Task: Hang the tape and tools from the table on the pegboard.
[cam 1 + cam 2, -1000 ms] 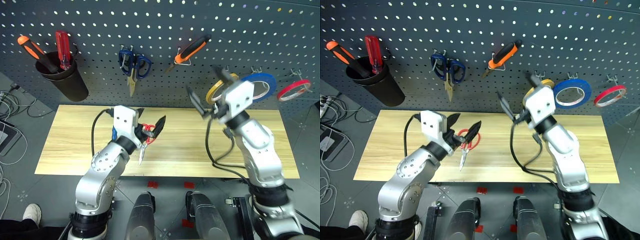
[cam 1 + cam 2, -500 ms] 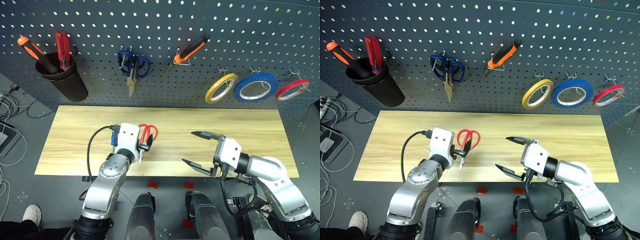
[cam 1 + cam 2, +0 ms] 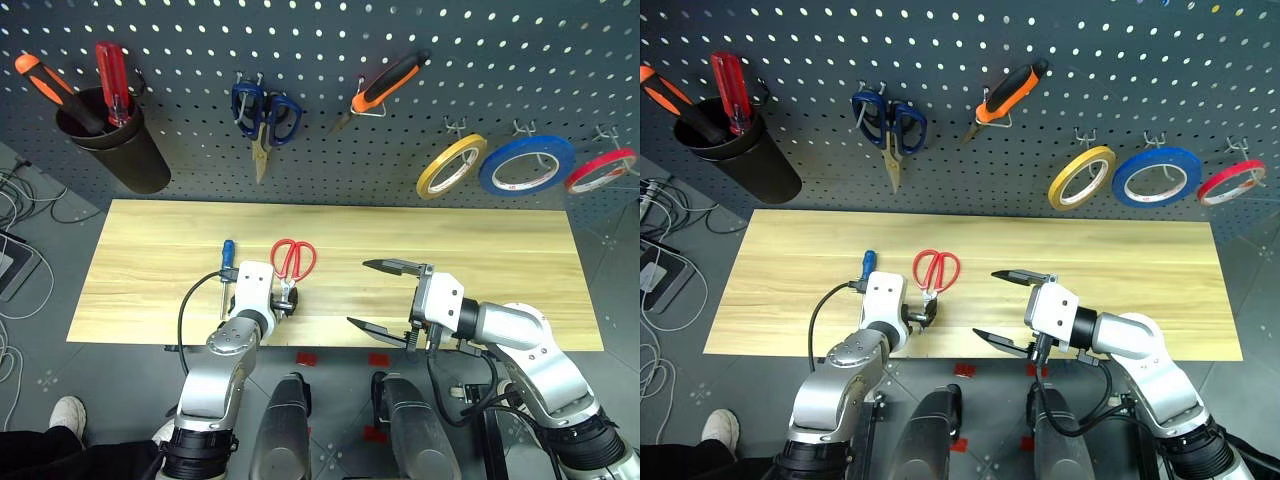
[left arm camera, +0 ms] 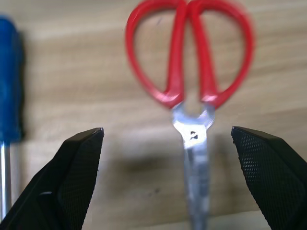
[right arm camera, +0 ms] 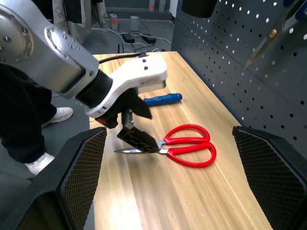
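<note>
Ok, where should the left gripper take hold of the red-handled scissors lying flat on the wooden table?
Probably at the pivot of the red-handled scissors, where the handles narrow to the blades. The left gripper is open, its fingers either side of that neck, coming from the blade end at the table's near edge; closing across it looks more secure than pinching the wide loops.

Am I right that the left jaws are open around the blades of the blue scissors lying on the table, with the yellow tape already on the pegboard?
Nearly: the scissors on the table are red, not blue, as the left wrist view shows. The left gripper is indeed open at their blades, and the yellow tape hangs on the pegboard.
</note>
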Robot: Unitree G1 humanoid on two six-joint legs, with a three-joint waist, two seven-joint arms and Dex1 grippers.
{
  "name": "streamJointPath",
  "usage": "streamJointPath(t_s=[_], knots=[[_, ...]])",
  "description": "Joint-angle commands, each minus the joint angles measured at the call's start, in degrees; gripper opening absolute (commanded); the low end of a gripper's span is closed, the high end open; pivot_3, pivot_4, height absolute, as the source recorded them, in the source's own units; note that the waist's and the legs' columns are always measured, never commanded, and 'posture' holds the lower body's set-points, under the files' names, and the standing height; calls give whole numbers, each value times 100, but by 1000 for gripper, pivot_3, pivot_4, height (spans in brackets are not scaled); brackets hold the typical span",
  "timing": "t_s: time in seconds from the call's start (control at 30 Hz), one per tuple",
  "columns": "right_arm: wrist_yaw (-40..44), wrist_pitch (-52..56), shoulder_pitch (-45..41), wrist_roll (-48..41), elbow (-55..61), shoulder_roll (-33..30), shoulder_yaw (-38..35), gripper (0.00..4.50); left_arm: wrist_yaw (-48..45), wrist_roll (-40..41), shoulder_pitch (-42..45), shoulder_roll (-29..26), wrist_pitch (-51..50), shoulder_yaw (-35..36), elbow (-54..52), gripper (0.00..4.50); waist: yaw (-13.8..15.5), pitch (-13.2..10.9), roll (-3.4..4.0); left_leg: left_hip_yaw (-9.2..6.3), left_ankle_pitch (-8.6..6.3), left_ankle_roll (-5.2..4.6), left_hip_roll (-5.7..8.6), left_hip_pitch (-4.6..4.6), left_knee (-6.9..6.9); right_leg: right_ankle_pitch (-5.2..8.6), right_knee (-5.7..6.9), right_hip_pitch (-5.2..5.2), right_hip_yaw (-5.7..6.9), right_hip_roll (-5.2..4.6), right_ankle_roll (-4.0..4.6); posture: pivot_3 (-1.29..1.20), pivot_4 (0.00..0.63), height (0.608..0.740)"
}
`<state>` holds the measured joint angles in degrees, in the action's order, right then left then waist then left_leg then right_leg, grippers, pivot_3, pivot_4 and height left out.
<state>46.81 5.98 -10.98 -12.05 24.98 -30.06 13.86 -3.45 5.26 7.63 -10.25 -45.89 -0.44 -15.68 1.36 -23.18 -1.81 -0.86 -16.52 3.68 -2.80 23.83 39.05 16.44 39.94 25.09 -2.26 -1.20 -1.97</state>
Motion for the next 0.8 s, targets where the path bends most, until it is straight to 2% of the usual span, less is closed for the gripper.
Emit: streamJointPath(t_s=[0.03, 0.37, 0.47, 0.77, 0.8], knots=[[-48, 57, -36, -36, 162, 89, 31, 4488, -156, 141, 92, 66, -69, 84, 145, 4500, 1, -51, -3, 0, 1, 0, 3, -1, 0, 0, 1, -2, 0, -4, 0, 57, 504, 740], [-259, 253, -147, 5, 192, 251, -4, 4488, -679, 275, 340, -14, -346, -77, 511, 4500, -1, -125, 31, -3, 3, -1, 6, -3, -1, 1, 1, -4, 2, -6, -2, 39, 523, 740], [-293, 265, -175, 20, 200, 266, -6, 4500, -650, 192, 419, -43, -441, -61, 495, 3910, -1, -131, 38, -4, 4, -1, 7, -3, -1, 1, 0, -6, 2, -7, -3, 40, 521, 740], [-267, 112, -224, 103, 142, 227, -5, 4500, -661, 124, 458, -111, -597, -169, 404, 1069, -6, -139, 45, -4, 6, 4, 7, -3, -2, 2, -4, -6, 1, -7, -4, 42, 516, 740], [-268, 103, -238, 105, 129, 236, -7, 4500, -667, 127, 450, -117, -600, -171, 396, 1069, -6, -140, 45, -4, 7, 5, 7, -3, -3, 3, -4, -6, 2, -7, -5, 44, 515, 740]])
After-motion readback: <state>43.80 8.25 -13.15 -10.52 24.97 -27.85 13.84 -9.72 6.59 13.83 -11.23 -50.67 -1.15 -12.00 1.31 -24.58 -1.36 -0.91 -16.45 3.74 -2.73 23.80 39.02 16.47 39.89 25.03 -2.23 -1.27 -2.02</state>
